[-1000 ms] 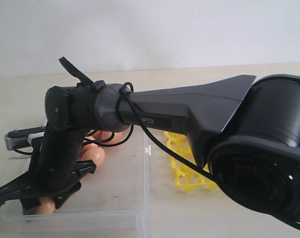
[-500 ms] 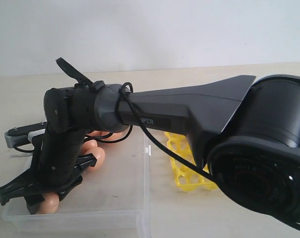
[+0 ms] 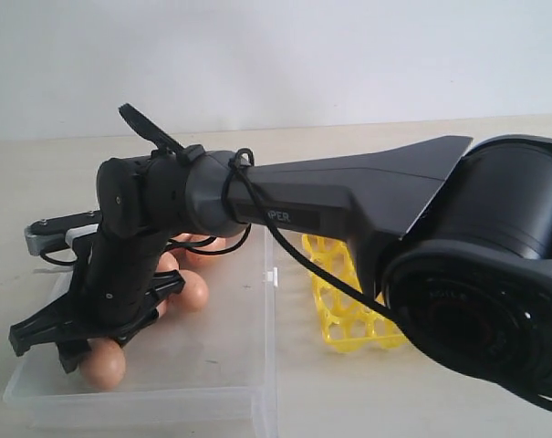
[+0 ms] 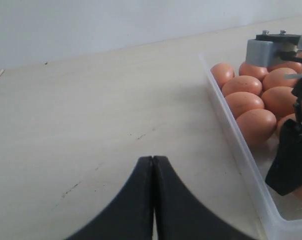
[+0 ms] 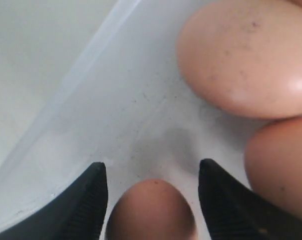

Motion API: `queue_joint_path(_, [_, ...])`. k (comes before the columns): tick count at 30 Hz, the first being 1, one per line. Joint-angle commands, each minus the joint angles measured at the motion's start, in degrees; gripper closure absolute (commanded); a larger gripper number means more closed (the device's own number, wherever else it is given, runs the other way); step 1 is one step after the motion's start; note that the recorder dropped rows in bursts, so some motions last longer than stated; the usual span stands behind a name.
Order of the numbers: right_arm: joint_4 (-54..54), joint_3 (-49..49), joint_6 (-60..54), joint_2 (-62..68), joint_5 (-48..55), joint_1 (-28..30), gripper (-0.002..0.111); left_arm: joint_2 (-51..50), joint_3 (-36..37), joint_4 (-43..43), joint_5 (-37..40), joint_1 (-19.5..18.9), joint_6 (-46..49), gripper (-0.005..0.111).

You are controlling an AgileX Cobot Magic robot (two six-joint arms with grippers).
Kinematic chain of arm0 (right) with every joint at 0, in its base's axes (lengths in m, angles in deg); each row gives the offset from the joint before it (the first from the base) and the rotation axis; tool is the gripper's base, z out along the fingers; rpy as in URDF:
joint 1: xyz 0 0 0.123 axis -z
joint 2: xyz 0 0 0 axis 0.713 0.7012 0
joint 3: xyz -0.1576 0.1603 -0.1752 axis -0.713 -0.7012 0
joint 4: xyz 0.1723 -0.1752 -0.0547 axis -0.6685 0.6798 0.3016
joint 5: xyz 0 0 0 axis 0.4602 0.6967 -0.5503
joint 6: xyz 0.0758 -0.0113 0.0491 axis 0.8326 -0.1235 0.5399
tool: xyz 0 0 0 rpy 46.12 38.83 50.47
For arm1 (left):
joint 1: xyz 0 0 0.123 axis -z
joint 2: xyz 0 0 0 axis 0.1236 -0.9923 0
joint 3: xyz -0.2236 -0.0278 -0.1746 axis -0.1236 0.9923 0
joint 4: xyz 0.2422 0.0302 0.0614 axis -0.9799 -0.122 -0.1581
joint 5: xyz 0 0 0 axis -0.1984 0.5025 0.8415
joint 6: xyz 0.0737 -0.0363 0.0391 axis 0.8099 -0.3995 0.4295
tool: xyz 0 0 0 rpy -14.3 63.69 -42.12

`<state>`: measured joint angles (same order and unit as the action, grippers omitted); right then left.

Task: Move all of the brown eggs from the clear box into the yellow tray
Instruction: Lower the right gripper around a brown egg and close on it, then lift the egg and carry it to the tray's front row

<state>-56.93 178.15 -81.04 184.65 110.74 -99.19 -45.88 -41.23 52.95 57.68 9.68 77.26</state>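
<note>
My right gripper (image 3: 98, 351) reaches down into the clear box (image 3: 221, 365) near its front left corner. Its fingers are part open around one brown egg (image 3: 102, 365), which sits between the ribbed pads (image 5: 91, 200) in the right wrist view as the egg (image 5: 151, 210). Other brown eggs (image 3: 192, 290) lie behind the arm, and several eggs (image 4: 255, 95) crowd along the box wall (image 4: 235, 145). The yellow tray (image 3: 344, 310) stands right of the box, largely hidden by the arm. My left gripper (image 4: 153, 159) is shut and empty over bare table beside the box.
The right arm's large dark body (image 3: 476, 274) fills the right of the exterior view and covers much of the tray. Two more eggs (image 5: 240, 55) lie close beside the one between the fingers. Bare tabletop (image 4: 91, 115) stretches out from the box's outer side.
The right gripper has moved a little to the right inside the box, and the egg between its fingers has moved with it.
</note>
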Motion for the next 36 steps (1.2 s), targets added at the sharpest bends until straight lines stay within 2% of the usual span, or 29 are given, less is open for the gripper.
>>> queue_joint_path(1, [1.25,-0.18,-0.09,1.78,-1.80,0.51,0.060,0.32,-0.23,0.06,-0.35,0.28,-0.30,0.107])
queue_joint_path(2, [1.46,-0.18,-0.09,1.78,-2.36,0.51,0.065,0.32,-0.23,0.06,-0.35,0.28,-0.30,0.107])
queue_joint_path(6, [1.57,-0.18,-1.16,1.78,-2.86,0.51,0.103,0.32,-0.23,0.06,-0.35,0.28,-0.30,0.107])
queue_joint_path(7, [1.57,-0.18,-1.63,1.78,-2.44,0.51,0.108,0.32,-0.23,0.06,-0.35,0.28,-0.30,0.107])
queue_joint_path(18, [3.57,-0.18,-3.08,1.03,0.60,0.39,0.108,0.32,-0.23,0.06,-0.35,0.28,-0.30,0.107])
queue_joint_path(36, [6.65,-0.63,-5.60,-12.52,-5.82,-1.29,0.108,0.32,-0.23,0.06,-0.35,0.28,-0.30,0.107])
